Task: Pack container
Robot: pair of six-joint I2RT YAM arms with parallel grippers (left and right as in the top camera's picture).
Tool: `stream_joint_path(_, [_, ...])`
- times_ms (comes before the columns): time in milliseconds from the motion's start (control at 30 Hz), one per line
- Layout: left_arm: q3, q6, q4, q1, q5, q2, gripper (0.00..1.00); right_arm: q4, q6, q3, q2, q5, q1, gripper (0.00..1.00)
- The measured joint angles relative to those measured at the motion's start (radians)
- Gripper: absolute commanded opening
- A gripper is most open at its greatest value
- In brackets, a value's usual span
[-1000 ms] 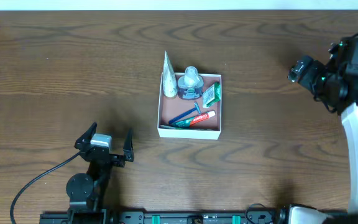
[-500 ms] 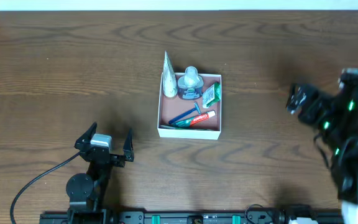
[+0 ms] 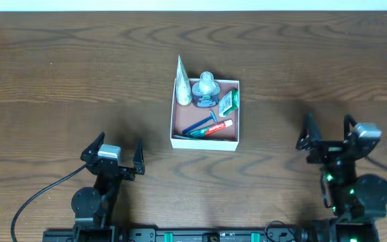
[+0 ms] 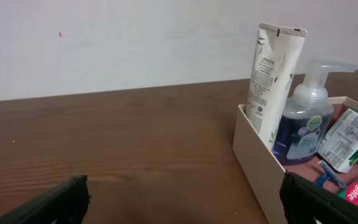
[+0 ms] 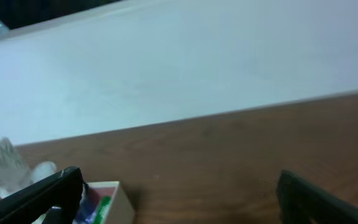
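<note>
left gripper point(image 3: 120, 141): jaws wide, nothing between them; mostly bare table point(image 3: 59, 81) shows through the gap.
right gripper point(image 3: 326, 126): jaws wide too, holding nothing.
container point(image 3: 205, 143): on the table, ahead of both pairs of jaws and between them. it lies forward and to the right of the left jaws, forward and to the left of the right jaws, well apart from each.
left wrist view: the near white wall of the container comes down beside the right-hand finger, just inside the gap.
right wrist view: blurred; one corner of the container shows just beyond the left-hand finger.
white tube point(image 3: 182, 87): upright in the container's corner farthest from the left jaws on their side, leaning on the wall, its top above the rim.
pump bottle point(image 3: 206, 89): clear with blue liquid, just beside the tube, toward the right jaws' side.
green packet point(image 3: 228, 101): tilted against the wall nearest the right jaws' side, beside the bottle.
blue razor point(image 3: 200, 124): flat on the reddish floor, nearer the jaws than the bottle.
toothpaste point(image 3: 218, 128): red and white, flat, touching or just beside the razor; cannot tell which.
</note>
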Motion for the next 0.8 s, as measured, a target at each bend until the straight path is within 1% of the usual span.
stream_joint_path(167, [0.0, 0.0, 0.0, 0.0, 0.0, 0.0, 0.98, 0.042, -0.085, -0.119, -0.112, -0.017, 0.0, 0.99])
stream_joint_path(333, [0.0, 0.0, 0.0, 0.0, 0.0, 0.0, 0.98, 0.055, -0.113, -0.184, -0.215, -0.02, 0.0, 0.99])
stream_joint_path(433, [0.0, 0.0, 0.0, 0.0, 0.0, 0.0, 0.98, 0.095, -0.12, -0.222, -0.269, -0.021, 0.0, 0.99])
stream_joint_path(667, [0.0, 0.0, 0.0, 0.0, 0.0, 0.0, 0.98, 0.16, -0.124, -0.287, -0.298, -0.029, 0.0, 0.99])
stream_joint_path(800, [0.0, 0.0, 0.0, 0.0, 0.0, 0.0, 0.98, 0.161, -0.124, -0.317, -0.298, -0.04, 0.0, 0.99])
